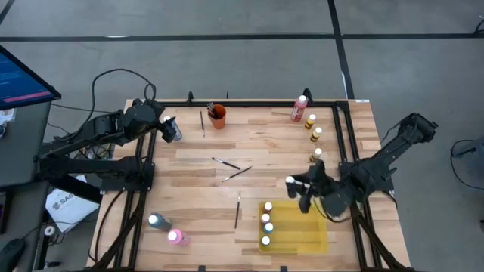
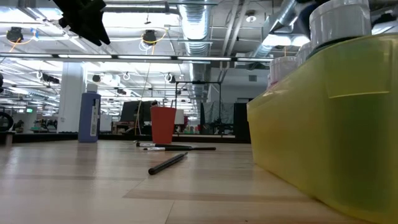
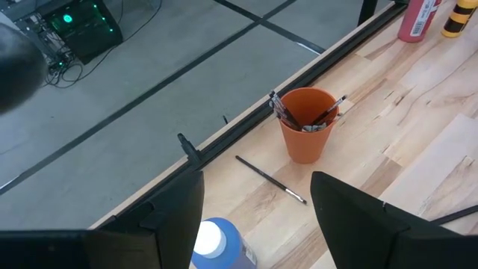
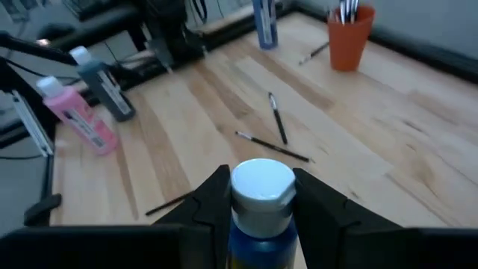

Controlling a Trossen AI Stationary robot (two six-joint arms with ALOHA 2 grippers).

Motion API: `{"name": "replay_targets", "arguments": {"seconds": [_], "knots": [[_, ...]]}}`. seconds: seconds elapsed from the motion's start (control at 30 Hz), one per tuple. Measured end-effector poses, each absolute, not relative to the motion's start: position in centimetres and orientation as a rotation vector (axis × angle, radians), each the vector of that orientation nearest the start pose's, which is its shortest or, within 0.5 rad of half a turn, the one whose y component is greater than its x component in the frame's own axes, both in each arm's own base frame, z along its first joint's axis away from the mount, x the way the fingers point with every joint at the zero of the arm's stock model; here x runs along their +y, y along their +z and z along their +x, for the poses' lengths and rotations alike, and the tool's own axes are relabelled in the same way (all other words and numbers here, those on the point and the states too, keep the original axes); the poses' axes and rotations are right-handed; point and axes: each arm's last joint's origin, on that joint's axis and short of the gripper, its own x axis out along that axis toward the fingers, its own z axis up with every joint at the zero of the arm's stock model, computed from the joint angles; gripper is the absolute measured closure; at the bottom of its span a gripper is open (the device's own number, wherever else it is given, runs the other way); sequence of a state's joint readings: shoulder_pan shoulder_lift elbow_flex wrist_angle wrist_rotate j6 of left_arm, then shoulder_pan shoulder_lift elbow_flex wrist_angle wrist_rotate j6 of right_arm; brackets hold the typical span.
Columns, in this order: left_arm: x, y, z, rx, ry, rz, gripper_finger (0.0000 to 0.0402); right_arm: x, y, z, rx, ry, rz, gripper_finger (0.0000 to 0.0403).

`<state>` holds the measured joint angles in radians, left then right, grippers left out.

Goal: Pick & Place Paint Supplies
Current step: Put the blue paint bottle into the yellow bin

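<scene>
Bottles point(image 1: 266, 224) stand nearest us in a short white-capped row along the left side of the yellow tray point(image 1: 306, 238), at the table's front right. Just past the tray's far edge we see the right gripper point(image 1: 300, 189) raised over the wood, its fingers clamped on a blue bottle point(image 4: 261, 213) whose white cap shows between them in the right wrist view. Toward the front left corner a dark bottle point(image 1: 157, 221) and a pink bottle point(image 1: 176, 237) stand close together. Midway across the table lie thin paintbrushes: one point(image 1: 237, 209) left of the tray, and two more point(image 1: 229, 168) farther in, close together near the centre. Farther still, the left gripper point(image 1: 171, 130) hovers near the far left edge with its fingers spread apart on either side of a second blue bottle point(image 3: 217, 244) that stands upright below it. Along the far edge we find the orange cup point(image 1: 218, 116) holding brushes, a single brush point(image 1: 202, 122) lying just beside it, and at the far right a red bottle point(image 1: 299, 108) with yellow-brown bottles point(image 1: 313, 134) lined up nearer than it.
</scene>
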<state>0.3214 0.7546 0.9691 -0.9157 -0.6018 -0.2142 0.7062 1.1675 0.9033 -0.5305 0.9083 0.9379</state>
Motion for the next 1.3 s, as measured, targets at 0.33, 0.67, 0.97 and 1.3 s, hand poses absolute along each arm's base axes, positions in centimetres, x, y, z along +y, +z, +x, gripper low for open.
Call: {"name": "replay_targets", "arguments": {"seconds": [0.33, 0.67, 0.97, 1.3], "knots": [[5.5, 33.6, 11.3, 0.62, 0.955, -0.089, 0.0164, 17.1, 27.0, 14.9, 0.114, -0.458, 0.291, 0.0297], [5.5, 33.6, 11.3, 0.615, 0.956, -0.09, 0.0164, 19.8, 20.8, 16.1, 0.061, -0.513, 0.319, 0.0297], [5.5, 33.7, 11.3, 0.608, 0.958, -0.098, 0.0164, 21.6, 16.6, 18.2, 0.065, -0.544, 0.307, 0.0297], [5.5, 33.7, 11.4, 0.589, 0.966, -0.124, 0.0164, 21.6, 13.4, 20.6, 0.151, -0.574, 0.324, 0.0297]]}}
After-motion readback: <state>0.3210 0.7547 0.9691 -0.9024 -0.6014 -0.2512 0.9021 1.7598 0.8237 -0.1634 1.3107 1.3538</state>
